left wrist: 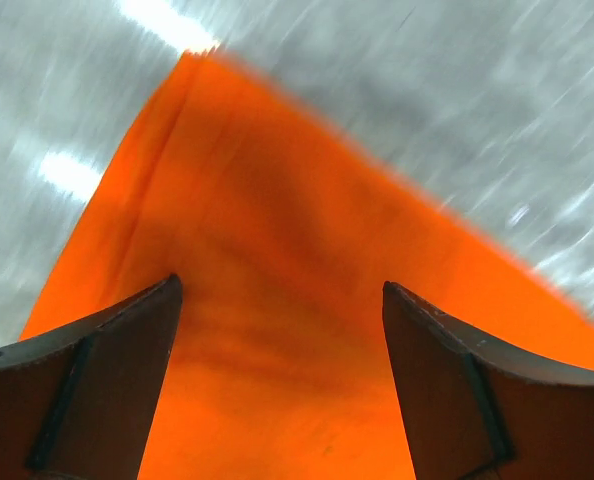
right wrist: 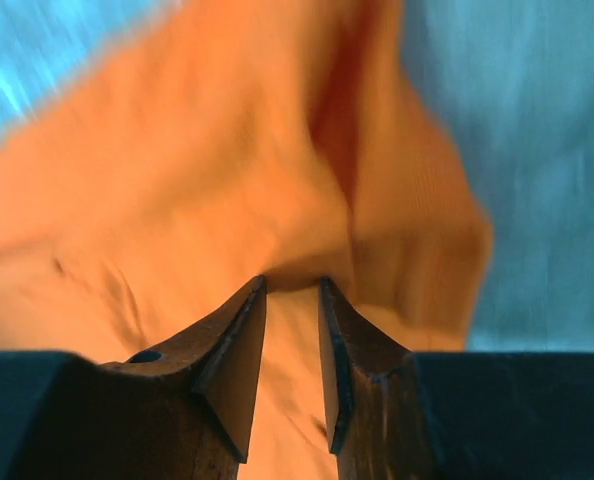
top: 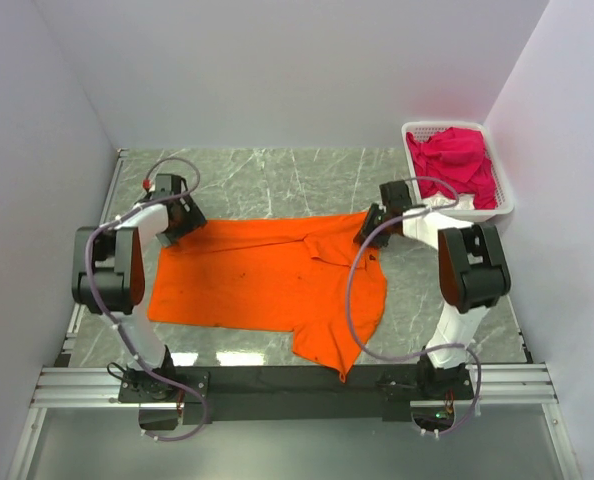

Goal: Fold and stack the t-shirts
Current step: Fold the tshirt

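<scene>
- Bright orange cloth t-shirt [top: 267, 275] is lying spread on the grey marbled table [top: 277, 180], unfolded.
- Left gripper [left wrist: 277, 290] is hovering over its far-left corner, jaws wide apart.
- Right gripper [right wrist: 292, 285] is over its far-right corner, jaws partly open.

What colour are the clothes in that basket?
Magenta-pink clothes in the basket; top external view shows them best.

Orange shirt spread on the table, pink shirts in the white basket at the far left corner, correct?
No. The white basket holding the pink shirts sits at the far right corner, as the top view shows. The orange shirt is spread on the table.
</scene>
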Controlling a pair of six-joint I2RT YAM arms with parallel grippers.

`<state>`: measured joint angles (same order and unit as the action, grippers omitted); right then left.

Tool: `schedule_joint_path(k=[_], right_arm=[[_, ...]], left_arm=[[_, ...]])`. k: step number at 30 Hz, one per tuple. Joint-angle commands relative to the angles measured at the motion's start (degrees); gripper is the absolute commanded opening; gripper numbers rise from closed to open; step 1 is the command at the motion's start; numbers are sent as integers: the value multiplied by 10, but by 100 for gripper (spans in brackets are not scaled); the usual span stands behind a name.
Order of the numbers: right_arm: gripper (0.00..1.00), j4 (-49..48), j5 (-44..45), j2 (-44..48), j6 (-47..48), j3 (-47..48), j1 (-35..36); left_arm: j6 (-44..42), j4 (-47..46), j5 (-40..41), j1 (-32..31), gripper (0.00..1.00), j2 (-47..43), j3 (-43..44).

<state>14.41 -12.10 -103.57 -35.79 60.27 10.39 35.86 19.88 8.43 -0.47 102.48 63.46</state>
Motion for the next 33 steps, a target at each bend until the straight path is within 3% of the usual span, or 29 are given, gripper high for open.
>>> schedule_joint_path(k=[1,9,13,15,19,23,28,33], right_arm=[[36,18,23,-51,2,83,-13],[39,106,64,-177,25,309,-43],[40,131,78,-218,54,394,-42],[42,141,75,-209,71,419,-42],[57,120,89,-117,78,332,-31],[57,104,104,28,57,189,-16],[55,80,99,193,29,-21,0],[49,91,86,307,31,-128,1]], left_arm=[[11,-8,-10,-1,87,53,59],[19,29,-16,4,87,185,198],[19,38,-26,4,89,185,246],[14,39,-17,4,90,142,234],[1,36,35,4,91,-4,159],[1,53,79,25,91,-124,37],[20,52,53,56,91,-262,-129],[30,53,38,96,89,-340,-221]])
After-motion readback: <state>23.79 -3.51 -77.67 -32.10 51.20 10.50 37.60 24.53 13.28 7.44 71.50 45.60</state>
